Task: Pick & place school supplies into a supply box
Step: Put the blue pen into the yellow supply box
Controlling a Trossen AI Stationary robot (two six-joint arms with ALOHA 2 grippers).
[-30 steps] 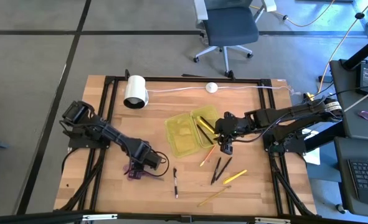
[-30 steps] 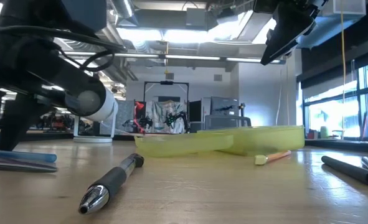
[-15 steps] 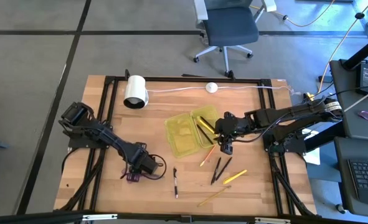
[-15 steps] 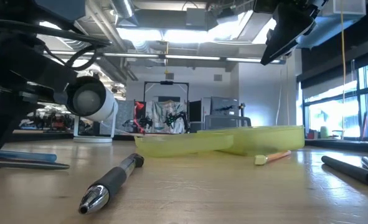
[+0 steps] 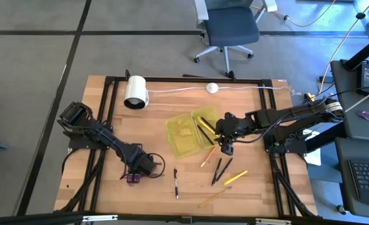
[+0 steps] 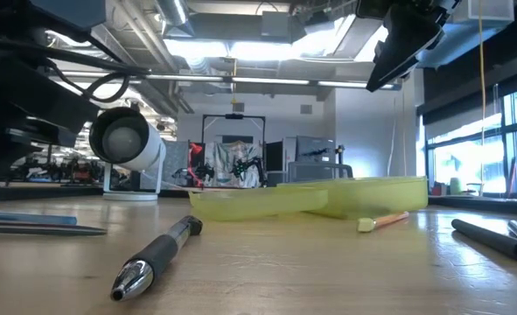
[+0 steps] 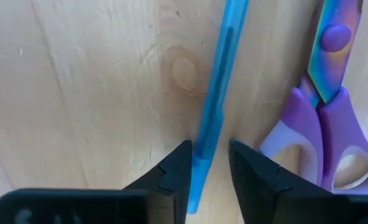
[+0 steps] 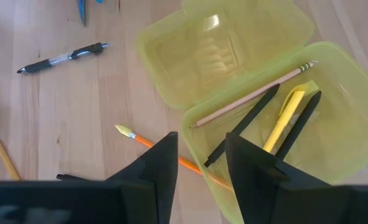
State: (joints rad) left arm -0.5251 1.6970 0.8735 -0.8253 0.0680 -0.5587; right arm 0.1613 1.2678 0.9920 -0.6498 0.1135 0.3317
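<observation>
My left gripper (image 5: pixel 138 170) (image 7: pixel 208 155) is low over the near left of the table, open, its fingertips on either side of one end of a blue pen (image 7: pixel 224 62). The purple-handled scissors (image 7: pixel 324 118) (image 5: pixel 132 179) lie flat beside that pen. My right gripper (image 5: pixel 225 150) (image 8: pixel 202 149) hangs open above the table at the near right corner of the supply box (image 5: pixel 190 134), a yellow-green tray with its lid folded open. The box (image 8: pixel 333 143) holds a pencil, a yellow marker and black pens. My left gripper comes at the blue pen's end (image 7: pixel 199 171) from above, with the fingers across the pen, which lies flat on the table. Whether the fingertips touch it, I cannot tell.
Loose on the wood near the right gripper: an orange paintbrush (image 5: pixel 207 156), two black pens (image 5: pixel 220 170), a yellow marker (image 5: pixel 235 177), a pencil (image 5: pixel 214 197). A black pen (image 5: pixel 175 183) (image 6: pixel 157 256) lies near the front edge. A white lamp (image 5: pixel 135 92) and a white puck (image 5: pixel 212 88) sit at the far edge.
My left gripper has barely moved, staying over the blue pen and the scissors. In the low view the arm has drawn aside and uncovered the white lamp. The right arm has kept still.
</observation>
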